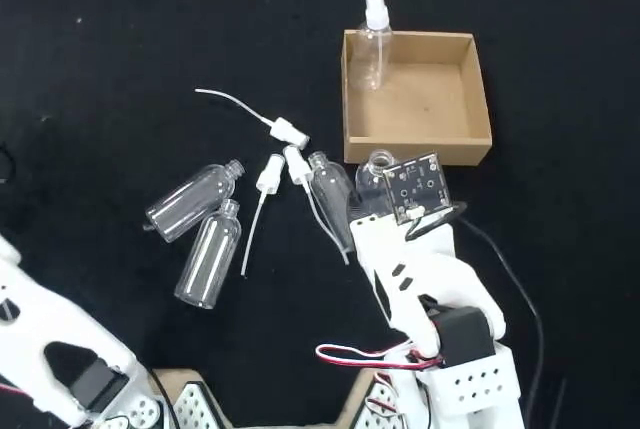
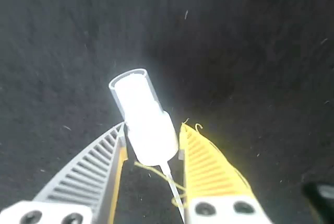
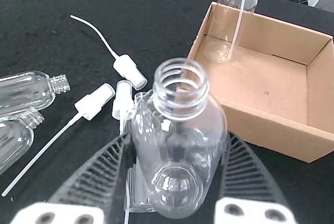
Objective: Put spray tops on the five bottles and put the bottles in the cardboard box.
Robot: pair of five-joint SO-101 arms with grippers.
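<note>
My right gripper point(image 3: 179, 153) is shut on a clear bottle point(image 3: 180, 104) with an open neck, held upright just in front of the cardboard box point(image 3: 271, 91). In the high view this bottle point(image 1: 377, 163) stands at the box's point(image 1: 470, 139) near wall, with the right gripper point(image 1: 374, 189) around it. A capped bottle point(image 1: 372, 44) stands in the box's far left corner. My left gripper point(image 2: 152, 136) is shut on a white spray top point(image 2: 143, 112), its tube trailing back between the fingers, above bare black cloth.
Two open bottles point(image 1: 195, 199) point(image 1: 210, 254) lie left of centre, a third point(image 1: 330, 184) lies beside the right gripper. Three loose spray tops point(image 1: 288, 132) point(image 1: 270, 174) point(image 1: 297, 164) with long tubes lie between them. The left arm point(image 1: 50, 349) sits at the near left corner.
</note>
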